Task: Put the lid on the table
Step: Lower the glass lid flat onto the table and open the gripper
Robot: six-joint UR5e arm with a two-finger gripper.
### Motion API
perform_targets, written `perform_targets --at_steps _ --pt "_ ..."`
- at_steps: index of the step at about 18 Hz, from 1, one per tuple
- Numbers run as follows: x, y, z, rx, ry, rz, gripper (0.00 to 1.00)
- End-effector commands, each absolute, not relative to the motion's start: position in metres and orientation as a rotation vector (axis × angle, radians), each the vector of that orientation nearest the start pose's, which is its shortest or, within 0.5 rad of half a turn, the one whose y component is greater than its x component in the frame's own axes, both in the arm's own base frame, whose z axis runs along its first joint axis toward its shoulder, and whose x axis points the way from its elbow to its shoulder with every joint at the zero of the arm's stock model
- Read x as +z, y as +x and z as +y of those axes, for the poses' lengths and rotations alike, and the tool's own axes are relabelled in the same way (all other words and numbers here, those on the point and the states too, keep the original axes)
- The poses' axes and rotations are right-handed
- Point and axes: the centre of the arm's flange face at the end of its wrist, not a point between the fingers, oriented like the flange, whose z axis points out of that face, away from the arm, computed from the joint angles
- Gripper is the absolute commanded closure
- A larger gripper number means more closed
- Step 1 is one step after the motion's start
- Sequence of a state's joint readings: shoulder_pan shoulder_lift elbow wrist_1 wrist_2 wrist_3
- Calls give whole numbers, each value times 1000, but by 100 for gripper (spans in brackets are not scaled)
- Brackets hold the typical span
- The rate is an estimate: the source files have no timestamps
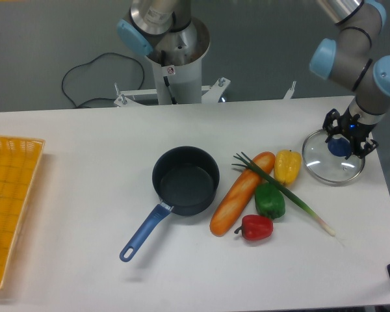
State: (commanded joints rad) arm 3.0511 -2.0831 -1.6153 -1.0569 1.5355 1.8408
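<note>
The lid (333,160) lies at the right end of the white worktop (84,214), near the far right edge and just beside the yellow pepper (287,166); whether its rim bears fully on the surface cannot be determined. The gripper (348,138) stands directly over the blue centre knob with its fingers to either side, and appears closed on the knob, although contact is not clearly resolved at this distance. The dark saucepan (185,180) sits uncovered at mid-worktop, well apart from the lid. Risks from this point: if the fingers open while the lid is tilted or not fully seated, the glass may drop, rock or slide toward the nearby edge. If the gripper lifts before the fingers clear the knob, the lid may be dragged sideways into the pepper or the spring onion (283,192).
</note>
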Motion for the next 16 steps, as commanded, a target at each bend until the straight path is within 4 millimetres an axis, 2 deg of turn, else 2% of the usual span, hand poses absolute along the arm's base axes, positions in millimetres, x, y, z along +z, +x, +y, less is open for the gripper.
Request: perform_targets --at_steps 11,16 --pt "222 -622 194 -53 -3055 558 51" --pt "221 -621 201 -39 -3057 573 51"
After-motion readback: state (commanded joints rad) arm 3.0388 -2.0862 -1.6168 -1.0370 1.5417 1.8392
